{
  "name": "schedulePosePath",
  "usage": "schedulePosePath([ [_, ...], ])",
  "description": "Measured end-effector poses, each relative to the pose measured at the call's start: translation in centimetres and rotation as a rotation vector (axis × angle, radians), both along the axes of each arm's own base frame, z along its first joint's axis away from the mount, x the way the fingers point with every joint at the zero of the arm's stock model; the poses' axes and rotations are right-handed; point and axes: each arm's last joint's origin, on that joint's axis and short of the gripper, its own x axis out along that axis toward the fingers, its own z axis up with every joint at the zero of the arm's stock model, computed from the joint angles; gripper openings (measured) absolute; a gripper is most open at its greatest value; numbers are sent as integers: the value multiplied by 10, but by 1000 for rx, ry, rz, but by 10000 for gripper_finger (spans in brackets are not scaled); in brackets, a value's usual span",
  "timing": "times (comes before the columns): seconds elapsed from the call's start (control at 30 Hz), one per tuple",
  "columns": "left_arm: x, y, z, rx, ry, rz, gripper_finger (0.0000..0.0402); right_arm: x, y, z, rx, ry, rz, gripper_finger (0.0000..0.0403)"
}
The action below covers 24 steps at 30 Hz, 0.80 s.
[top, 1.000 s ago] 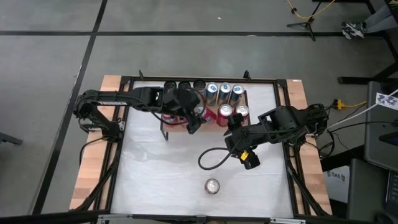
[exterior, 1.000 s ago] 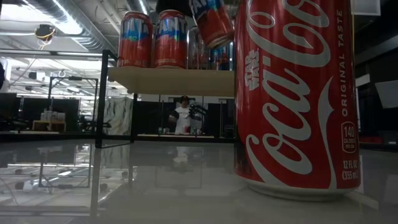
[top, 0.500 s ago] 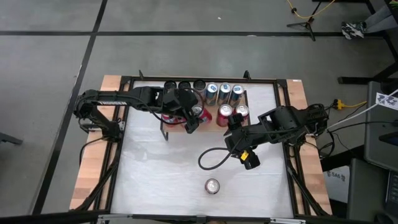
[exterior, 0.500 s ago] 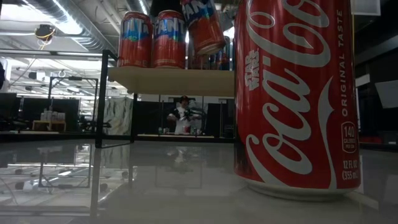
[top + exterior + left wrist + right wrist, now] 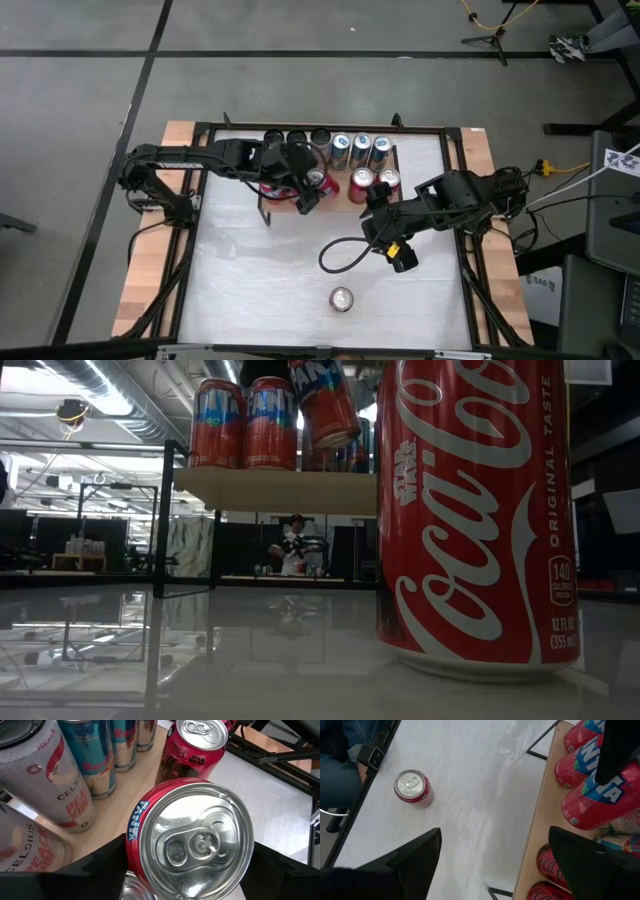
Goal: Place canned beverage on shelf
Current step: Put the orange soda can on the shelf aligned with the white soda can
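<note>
The shelf (image 5: 338, 204) stands at the table's far middle, its wood plank (image 5: 270, 490) holding several upright cans. Just above that plank my left gripper (image 5: 314, 186) is shut on a red Fanta can (image 5: 325, 400), which hangs tilted. In the left wrist view the can's silver top (image 5: 192, 845) faces the camera. My right gripper (image 5: 375, 222) hovers open over the table, right of centre, with nothing between its fingers (image 5: 415, 860). A Coca-Cola can (image 5: 342, 298) stands upright on the table near the front edge and fills the low view (image 5: 470, 510). My left gripper pinches the Fanta can's side wall (image 5: 135, 835) between its two fingers (image 5: 95, 865), one on each side below the top rim. The fingers slant down from the table's left. The can is tilted and lifted clear of the plank.
On the shelf stand Celsius cans (image 5: 55, 775), Red Bull cans (image 5: 97, 760), other Fanta cans (image 5: 218, 422) and Coca-Cola cans (image 5: 192, 750). A black cable loop (image 5: 340, 255) hangs from my right arm above the white tabletop. A person sits past the table's near edge (image 5: 340, 760).
My left gripper has tipped a little. The Fanta can's lower end has swung toward the table's left, so the can hangs less tilted than before, still clear of the plank.
</note>
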Motion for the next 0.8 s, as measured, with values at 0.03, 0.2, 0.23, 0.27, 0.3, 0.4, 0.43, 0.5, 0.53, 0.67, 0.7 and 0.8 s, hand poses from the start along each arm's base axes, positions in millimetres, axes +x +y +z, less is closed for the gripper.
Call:
schedulePosePath([
  [0.03, -1, 0, 0, -1, 2, 1, 296, 0, 0, 0, 0, 0, 0, 358],
  [0.2, -3, 0, 1, -4, 12, 7, 296, 0, 0, 0, 0, 0, 0, 358],
  [0.23, -3, 0, 1, -4, 11, 7, 296, 0, 0, 0, 0, 0, 0, 358],
  [0.27, -3, 0, 1, -4, 10, 7, 296, 0, 0, 0, 0, 0, 0, 358],
  [0.3, -3, 0, 1, -4, 9, 7, 296, 0, 0, 0, 0, 0, 0, 358],
  [0.4, -3, 0, 1, -4, 9, 7, 296, 0, 0, 0, 0, 0, 0, 358],
  [0.43, -3, 0, 1, -5, 9, 7, 296, 0, 0, 0, 0, 0, 0, 358],
  [0.5, -3, 0, 1, -4, 5, 7, 296, 0, 0, 0, 0, 0, 0, 358],
  [0.53, -3, 0, 2, -5, 3, 8, 296, 0, 0, 0, 0, 0, 0, 358],
  [0.67, -2, 0, 2, -7, -10, 9, 296, 0, 0, 0, 0, 0, 0, 358],
  [0.7, -2, 0, 2, -8, -14, 8, 296, 0, 0, 0, 0, 0, 0, 358],
  [0.8, -2, 0, 3, -9, -18, 6, 296, 0, 0, 0, 0, 0, 0, 358],
])
